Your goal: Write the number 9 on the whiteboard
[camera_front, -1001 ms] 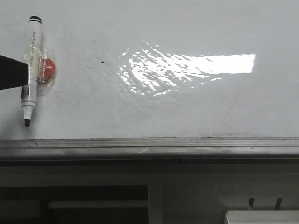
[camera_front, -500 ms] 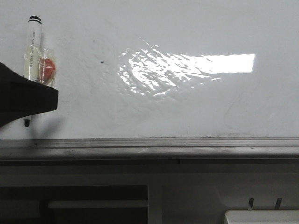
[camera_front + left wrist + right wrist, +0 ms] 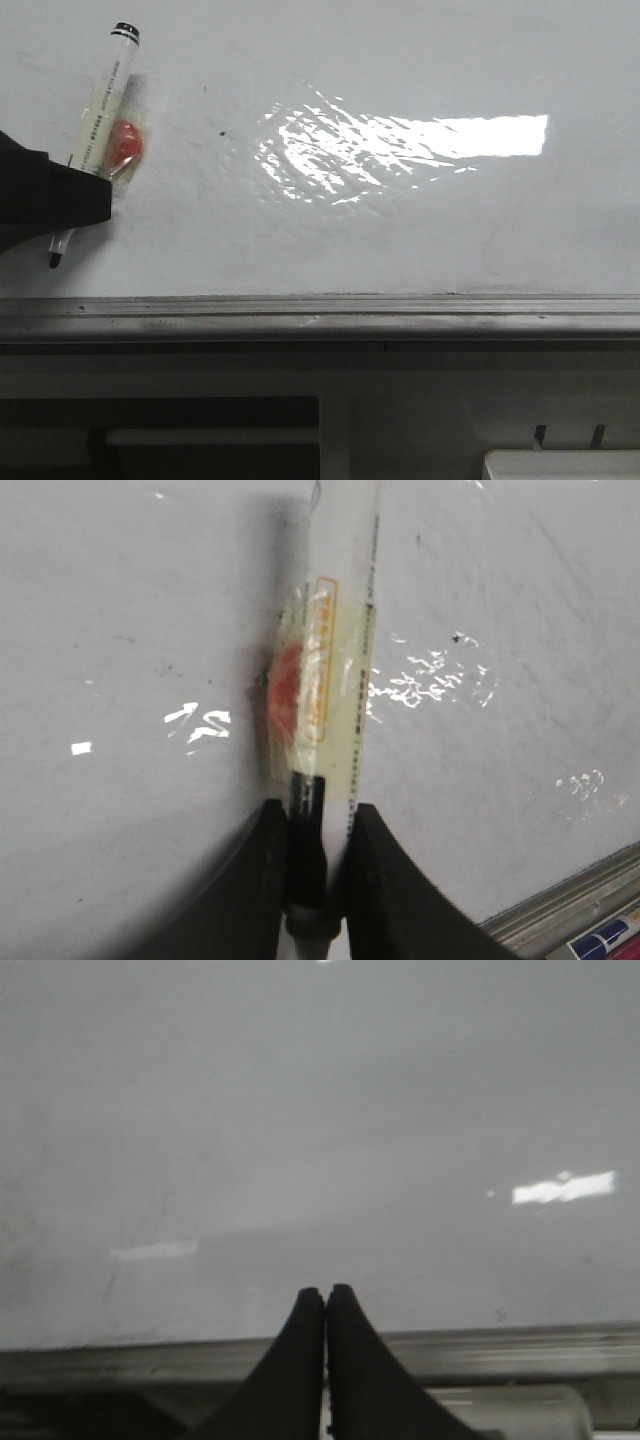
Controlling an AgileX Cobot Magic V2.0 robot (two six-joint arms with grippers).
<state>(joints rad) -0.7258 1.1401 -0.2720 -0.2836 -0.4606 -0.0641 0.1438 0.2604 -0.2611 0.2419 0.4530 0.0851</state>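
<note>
The whiteboard (image 3: 400, 230) fills the front view, with a bright glare patch. No drawn number 9 shows on it. A white marker (image 3: 105, 95) with a red disc (image 3: 125, 142) taped to it lies tilted against the board at the far left, its black tip (image 3: 55, 262) pointing down. My left gripper (image 3: 85, 200) is shut on the marker's lower end; the left wrist view shows its fingers (image 3: 318, 815) clamping the marker (image 3: 340, 630) by its dark collar. My right gripper (image 3: 325, 1295) is shut and empty, facing the board (image 3: 300, 1110).
A grey metal rail (image 3: 320, 315) runs along the board's lower edge and also shows in the right wrist view (image 3: 520, 1345). A white box corner (image 3: 560, 465) sits at the bottom right. Another marker (image 3: 605, 942) lies below the rail.
My left gripper came in from the left and closed on the marker's lower end. The marker has tilted, its top end swinging to the right and up.
</note>
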